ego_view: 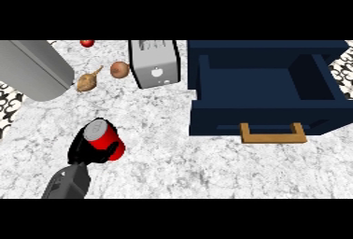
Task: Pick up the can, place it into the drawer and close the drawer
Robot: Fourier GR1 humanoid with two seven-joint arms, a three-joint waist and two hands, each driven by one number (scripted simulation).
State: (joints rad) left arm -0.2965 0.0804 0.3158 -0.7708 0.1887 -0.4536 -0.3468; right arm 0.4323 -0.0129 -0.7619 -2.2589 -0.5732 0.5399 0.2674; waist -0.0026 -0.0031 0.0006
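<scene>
The left hand (88,150) comes in from the lower left of the head view on its grey forearm (67,183), and its black fingers are curled round the red can (105,138), so the hand is closed on the can rather than spread. The can stands inside the grasp with its grey top (97,129) tilted a little up and to the left, its red side showing to the right of the fingers; palm and thumb cover its lower left part. Whether its base touches the marbled worktop (207,172) or sits just above it cannot be told from this angle. The can is on the left half of the worktop, well apart from the dark blue drawer (265,119), which stands open at the right with its hollow inside (255,81) showing and a wooden handle (273,134) on its near front face. Beyond the can, toward the back of the worktop, lie a pale garlic-like bulb (88,80) and a brown onion (120,70) near each other, with a silver toaster (156,63) just to their right and a small red fruit (87,43) at the far edge. A large grey metal body (31,67) fills the upper left corner.
</scene>
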